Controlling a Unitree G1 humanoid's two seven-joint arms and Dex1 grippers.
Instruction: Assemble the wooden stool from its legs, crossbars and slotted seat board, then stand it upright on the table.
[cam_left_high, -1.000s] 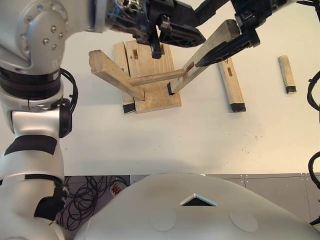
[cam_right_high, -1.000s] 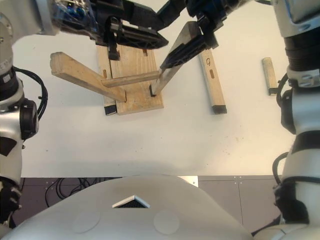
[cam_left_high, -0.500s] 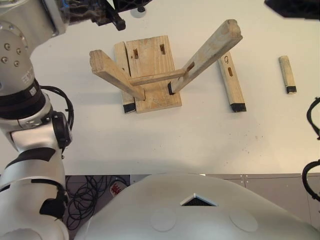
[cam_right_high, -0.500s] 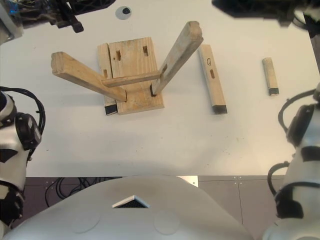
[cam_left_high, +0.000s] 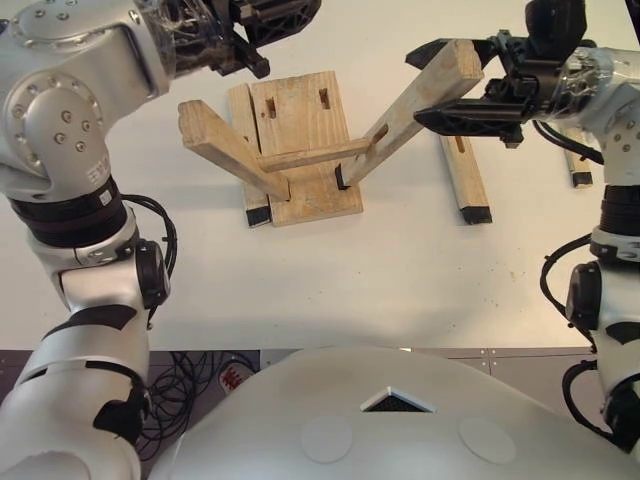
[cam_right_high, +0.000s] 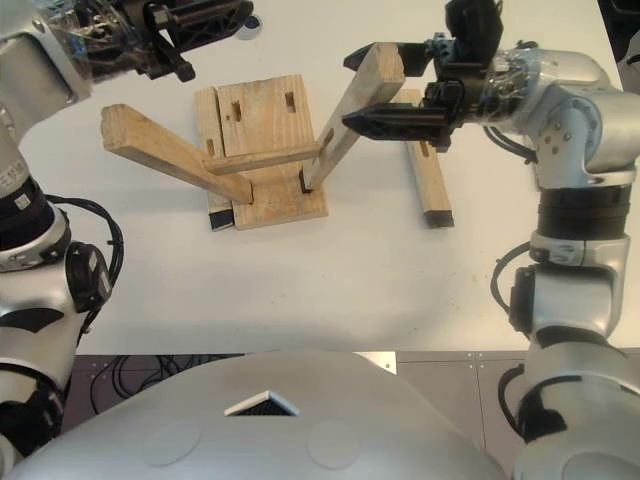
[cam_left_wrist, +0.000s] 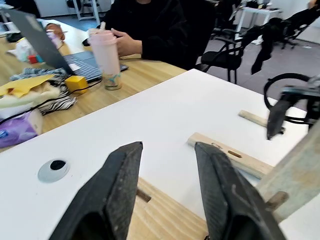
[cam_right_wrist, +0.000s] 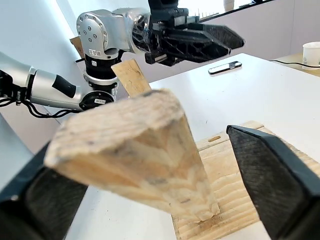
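Note:
The slotted seat board (cam_left_high: 305, 115) lies flat on the white table. Two legs stand slanted out of it: the left leg (cam_left_high: 225, 150) and the right leg (cam_left_high: 400, 115), joined by a crossbar (cam_left_high: 310, 156). A third leg (cam_left_high: 240, 110) lies along the board's left edge. A loose leg (cam_left_high: 468, 180) and a short crossbar (cam_left_high: 580, 172) lie to the right. My right gripper (cam_right_high: 347, 90) is open, its fingers either side of the right leg's top end (cam_right_wrist: 135, 145). My left gripper (cam_left_wrist: 167, 147) hangs open and holds nothing, above the board's far edge.
A grey round grommet (cam_left_wrist: 53, 170) sits in the table beyond the board. The table's front edge (cam_left_high: 400, 346) runs close to my body, with bare white surface between it and the stool parts. A wooden desk with a laptop stands behind the table.
Earlier both grippers were pulled back off the stool. Now the right gripper is back around the right leg's top and the left gripper hovers over the board's far edge. The stool parts have not moved.

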